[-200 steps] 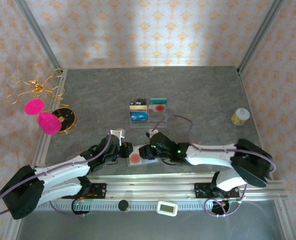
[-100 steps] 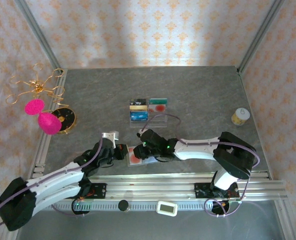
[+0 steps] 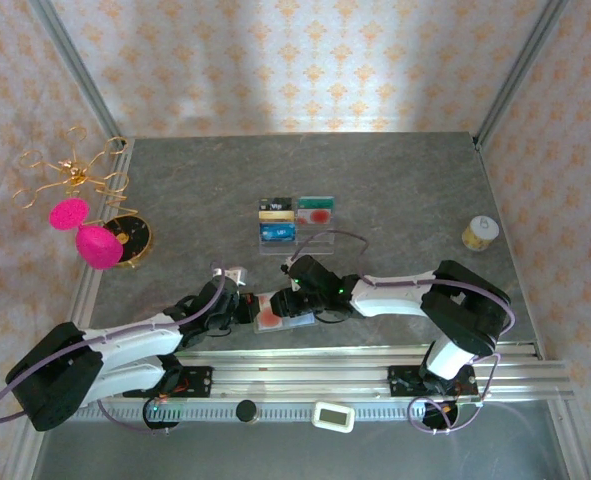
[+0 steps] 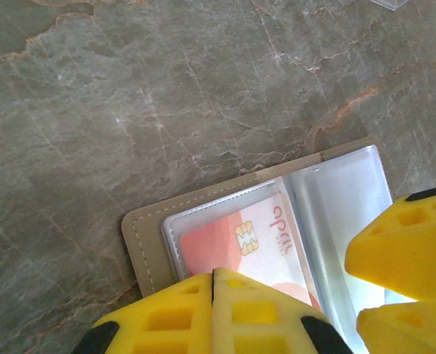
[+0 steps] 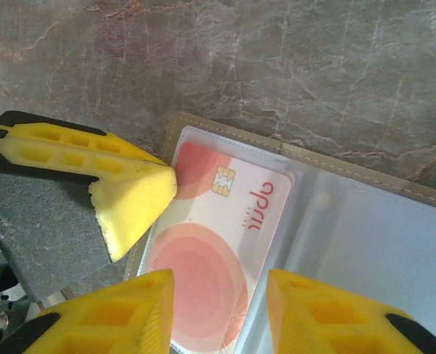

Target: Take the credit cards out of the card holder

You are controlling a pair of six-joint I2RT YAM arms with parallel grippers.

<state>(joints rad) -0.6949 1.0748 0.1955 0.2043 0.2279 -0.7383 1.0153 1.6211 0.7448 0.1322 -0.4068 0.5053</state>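
The card holder point(image 3: 293, 318) lies open and flat near the table's front edge, with an olive-grey rim point(image 4: 145, 237) and clear pale sleeves point(image 5: 365, 228). One of the credit cards point(image 5: 225, 221), pale with round red blotches and a gold chip, sits in the left sleeve point(image 4: 265, 240). My left gripper point(image 4: 214, 306) is shut with nothing between its fingers, and its tip presses on the holder's left side point(image 3: 243, 306). My right gripper point(image 5: 221, 310) hovers open over the holder, one yellow finger point(image 5: 129, 313) on either side of the card point(image 3: 295, 299).
A clear acrylic tray point(image 3: 296, 222) with several cards stands behind the holder. A small yellowish roll point(image 3: 480, 232) sits at the right. A gold wire stand with pink pieces point(image 3: 85, 235) and a dark round base point(image 3: 131, 238) stand at the left. A metal rail point(image 3: 305, 378) runs along the front.
My left gripper has closed and set its tip on the holder's left side. My right gripper has shifted left over the card in the holder.
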